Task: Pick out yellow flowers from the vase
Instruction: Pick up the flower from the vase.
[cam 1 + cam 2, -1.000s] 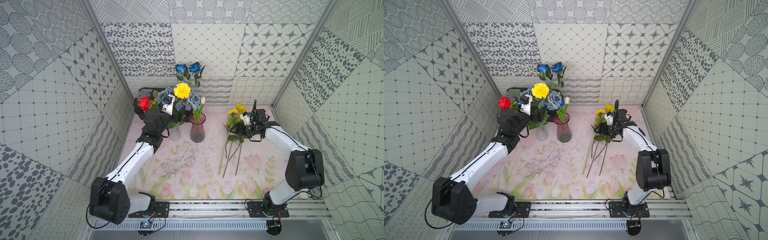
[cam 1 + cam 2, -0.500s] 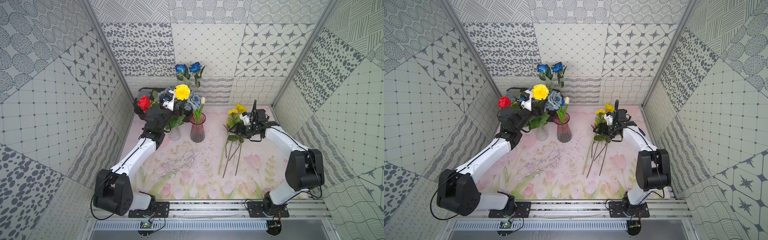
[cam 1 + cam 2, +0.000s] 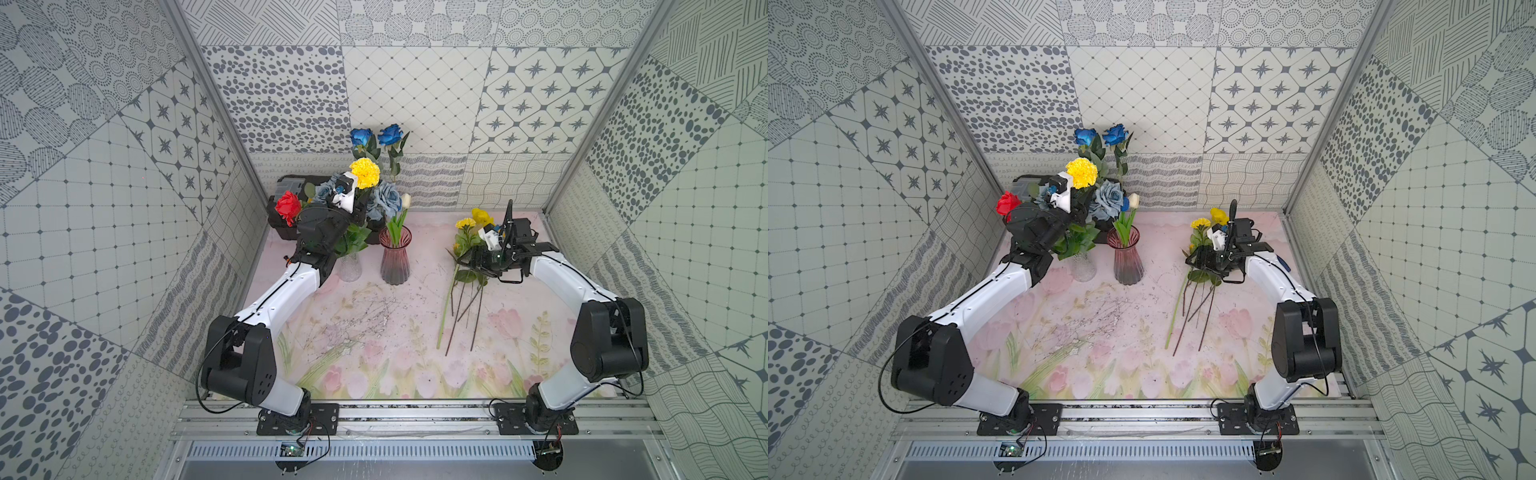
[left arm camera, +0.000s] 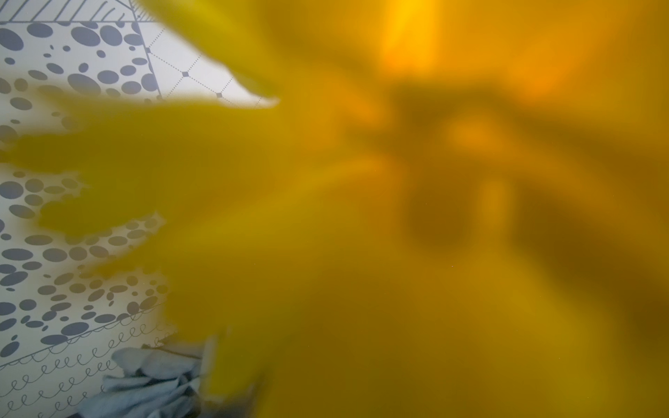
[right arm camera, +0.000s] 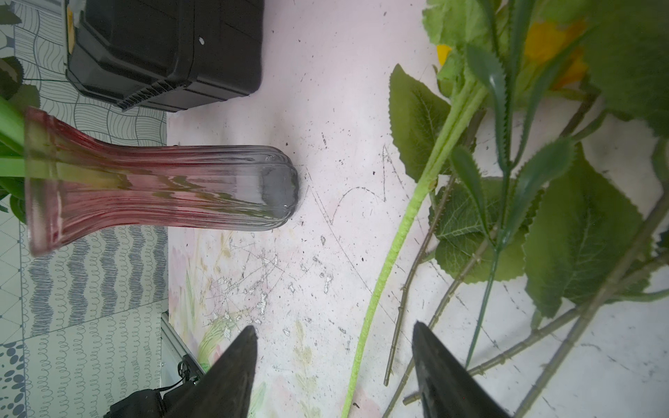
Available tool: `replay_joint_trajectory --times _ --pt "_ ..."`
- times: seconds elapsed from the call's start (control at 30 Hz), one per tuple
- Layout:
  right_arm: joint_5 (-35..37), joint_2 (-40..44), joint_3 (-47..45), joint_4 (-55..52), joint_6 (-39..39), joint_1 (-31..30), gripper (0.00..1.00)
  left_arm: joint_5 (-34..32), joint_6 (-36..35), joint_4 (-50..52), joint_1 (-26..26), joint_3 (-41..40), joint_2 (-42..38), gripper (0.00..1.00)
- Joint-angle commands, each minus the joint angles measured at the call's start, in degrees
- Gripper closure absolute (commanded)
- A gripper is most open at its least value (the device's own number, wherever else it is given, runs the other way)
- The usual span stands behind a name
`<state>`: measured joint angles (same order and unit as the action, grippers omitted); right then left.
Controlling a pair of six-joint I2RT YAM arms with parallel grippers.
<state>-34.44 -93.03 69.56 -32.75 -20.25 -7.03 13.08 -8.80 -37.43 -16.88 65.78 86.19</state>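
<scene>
The left hand [image 3: 360, 207] was pushed deep into the bunch in the clear vase [image 3: 350, 267], right under the yellow pompom flower [image 3: 365, 172]. Leaves and blooms hid its fingers, so I could not tell how far open it was or if it had hold of a stem. Its wrist view was almost filled by that yellow flower, very blurry. A lot crowded round it: a red flower [image 3: 287, 204] on one side, grey-blue roses [image 3: 386, 195] on the other, and two tall blue roses [image 3: 376, 136] behind. A black box [image 3: 291, 186] sat at the back. A pink vase [image 3: 395, 257] with a white tulip [image 3: 405, 200] stood just beside the clear one. More yellow flowers [image 3: 473, 219] lay flat on the surface [image 3: 374, 332] on the right side, heads toward the back wall and long stems toward the front. The right hand [image 5: 333, 329] was low over their leafy middle, opened wide and holding nothing. A light green stem [image 5: 394, 246] lay under the gap between its two dark fingers [image 5: 239, 358], and neither one pinched it.
</scene>
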Motion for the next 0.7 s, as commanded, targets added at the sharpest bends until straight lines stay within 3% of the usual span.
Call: replay_joint_trajectory --times 0.0,0.17,0.67 --pt "-1.1 -0.9 0.8 1.6 -0.9 0.1 0.31 1.5 0.7 -1.6 -0.1 2.1 0.4 0.62" --pt "-1.1 -0.7 0.8 1.8 -1.2 0.1 0.31 2.1 0.8 0.7 -0.1 3.7 1.0 0.79" --pt "-1.6 -0.7 0.1 2.8 -1.9 0.1 0.30 1.5 0.8 2.2 0.0 5.3 0.5 0.91"
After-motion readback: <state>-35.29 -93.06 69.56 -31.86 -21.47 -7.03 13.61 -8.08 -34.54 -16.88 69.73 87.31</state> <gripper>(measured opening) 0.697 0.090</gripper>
